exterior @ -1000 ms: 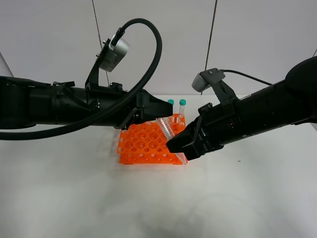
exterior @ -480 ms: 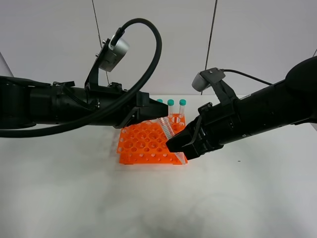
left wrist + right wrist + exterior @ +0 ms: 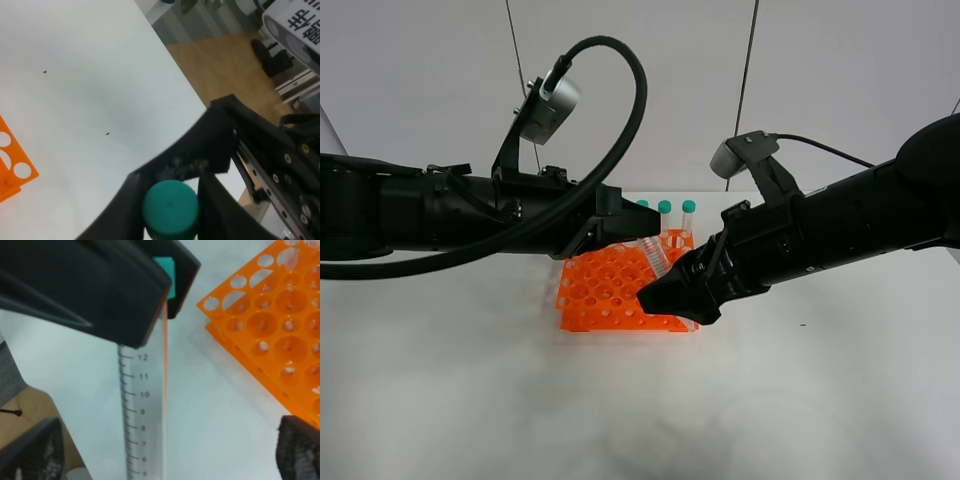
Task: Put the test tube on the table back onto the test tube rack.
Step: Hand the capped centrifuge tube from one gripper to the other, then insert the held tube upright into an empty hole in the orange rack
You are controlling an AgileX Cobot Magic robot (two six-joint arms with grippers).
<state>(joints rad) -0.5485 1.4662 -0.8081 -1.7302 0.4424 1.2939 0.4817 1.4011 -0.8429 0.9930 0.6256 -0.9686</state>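
Observation:
My left gripper (image 3: pixel 638 236) is shut on the teal cap (image 3: pixel 170 209) of the test tube (image 3: pixel 656 256) and holds it tilted above the right part of the orange test tube rack (image 3: pixel 603 290). The tube's clear graduated body (image 3: pixel 145 415) runs between the two wide-apart fingers of my right gripper (image 3: pixel 667 298), which is open and hides the tube's middle in the exterior view. In the right wrist view the left gripper's black fingers (image 3: pixel 100 290) clamp the cap (image 3: pixel 165 271) beside the rack (image 3: pixel 270 305).
Three more teal-capped tubes (image 3: pixel 665 212) stand upright in the rack's back row. The white table (image 3: pixel 620 400) spreads around the rack; its far edge and a wooden floor (image 3: pixel 215 55) show in the left wrist view. Both arms cross over the rack.
My right gripper has opened around the tube and now covers its middle. The left gripper and the tube have hardly moved.

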